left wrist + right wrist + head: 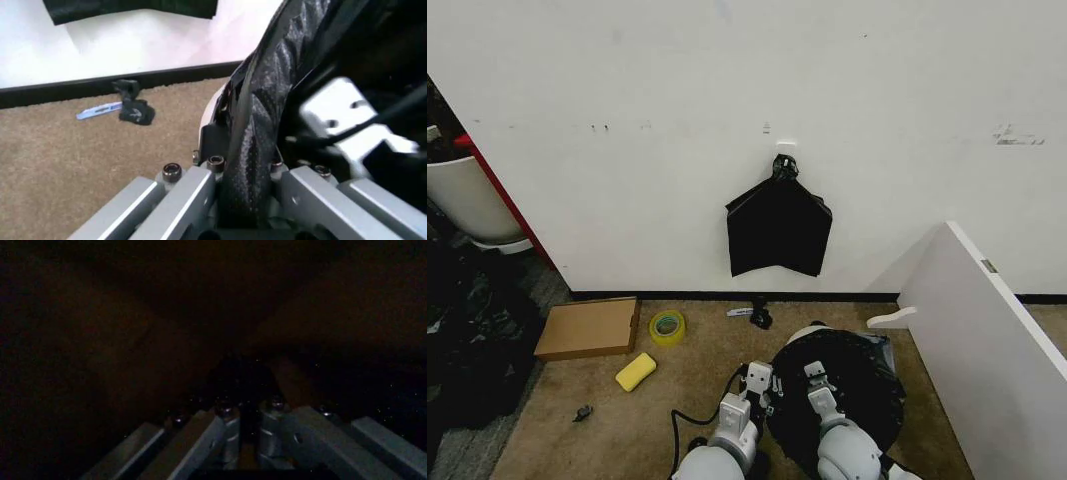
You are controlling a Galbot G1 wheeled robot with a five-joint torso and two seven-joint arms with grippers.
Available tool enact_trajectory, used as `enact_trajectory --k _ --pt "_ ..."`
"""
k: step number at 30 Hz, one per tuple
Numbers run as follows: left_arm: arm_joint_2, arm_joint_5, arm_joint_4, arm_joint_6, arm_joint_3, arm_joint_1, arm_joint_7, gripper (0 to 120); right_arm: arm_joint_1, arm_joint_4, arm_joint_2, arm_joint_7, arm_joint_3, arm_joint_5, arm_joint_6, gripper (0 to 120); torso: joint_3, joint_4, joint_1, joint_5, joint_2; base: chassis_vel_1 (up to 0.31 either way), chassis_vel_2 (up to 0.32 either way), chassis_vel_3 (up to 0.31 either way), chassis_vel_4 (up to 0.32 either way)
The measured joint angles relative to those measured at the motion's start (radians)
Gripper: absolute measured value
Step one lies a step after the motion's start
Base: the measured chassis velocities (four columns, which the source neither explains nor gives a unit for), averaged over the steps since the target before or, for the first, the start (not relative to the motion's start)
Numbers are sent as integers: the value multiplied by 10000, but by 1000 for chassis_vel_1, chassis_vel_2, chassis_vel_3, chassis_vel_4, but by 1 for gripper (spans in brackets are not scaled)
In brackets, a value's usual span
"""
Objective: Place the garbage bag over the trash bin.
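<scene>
Left jaws point(243, 200) pinch the glossy black plastic garbage bag point(847, 385) at the round cream-white bin point(212, 107) rim; right jaws point(247, 432), inside, look closed. A hard tug could tear it.

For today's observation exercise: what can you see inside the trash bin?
Glossy black garbage bag lines the opening, folded over the rim. The right tool reaches inside; the left tool pinches the bag at the rim. The trash bin floor is covered.
</scene>
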Motion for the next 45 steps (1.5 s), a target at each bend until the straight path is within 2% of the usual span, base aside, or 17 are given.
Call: enact_trajectory --k 3,7,12,15,17,19,25,26,27,29,33,34,35,40,41,45 --pt "83 10 -134 26 12 41 12 0 239 -505 116 -34 27 -10 87 0 0 0 0 1 0 0 0 0 0" --pt "164 17 -214 27 -115 104 39 0 229 -497 66 -36 56 58 95 0 0 0 0 1 0 0 0 0 0" --pt "160 21 -130 -3 -276 137 32 0 -9 225 -175 -30 164 248 84 0 0 0 0 0 0 0 0 0 0" --pt "-44 -344 176 -9 -557 75 -149 0 -566 1445 -616 -229 245 450 198 0 0 1 0 0 0 0 0 0 0" --pt "-255 -865 437 27 -959 -36 -410 0 -1109 2315 -1032 -789 408 441 683 0 0 -3 0 -1 0 0 0 0 0" --pt "-293 -1020 487 54 -1059 -59 -482 0 -1196 2454 -1100 -903 443 452 781 0 0 -3 0 0 0 0 0 0 0" --pt "-690 -3304 707 613 -2118 -433 -1616 0 -2412 4493 -1722 -2487 1751 752 2735 0 0 -1 0 0 0 0 0 0 0" --pt "-690 -3304 707 613 -2118 -433 -1616 0 -2412 4493 -1722 -2487 1751 752 2735 0 0 -1 0 0 0 0 0 0 0" --pt "-751 -3789 644 786 -2306 -468 -1888 0 -2671 4739 -1721 -2640 2001 701 3120 0 0 -1 0 -2 0 0 0 0 0" --pt "-808 -4470 525 1112 -2615 -494 -2329 0 -3083 5001 -1608 -2773 2392 623 3633 0 0 -2 0 0 0 0 0 0 0" --pt "-739 -5919 256 1783 -3244 -477 -3354 0 -4115 5150 -619 -2957 3542 146 5079 0 0 -2 0 0 0 0 0 0 0" --pt "-739 -5919 256 1783 -3244 -477 -3354 0 -4115 5150 -619 -2957 3542 146 5079 0 0 -2 0 0 0 0 0 0 0" --pt "-703 -6175 202 1883 -3341 -459 -3498 0 -4290 5095 -267 -2957 3808 -6 5429 0 -1 -1 0 -1 0 0 0 0 0" --pt "-584 -7155 206 2270 -3610 -522 -4106 0 -5039 4792 982 -2922 4582 -646 6461 18 -1 1 0 -1 0 0 0 0 0" --pt "-584 -7155 206 2270 -3610 -522 -4106 0 -5039 4792 982 -2922 4582 -646 6461 18 -1 1 0 -1 0 0 0 0 0" --pt "-618 -7653 437 2378 -3643 -749 -4362 0 -5530 4534 1559 -2939 4778 -916 6930 34 0 -2 0 -1 1 0 0 0 0"
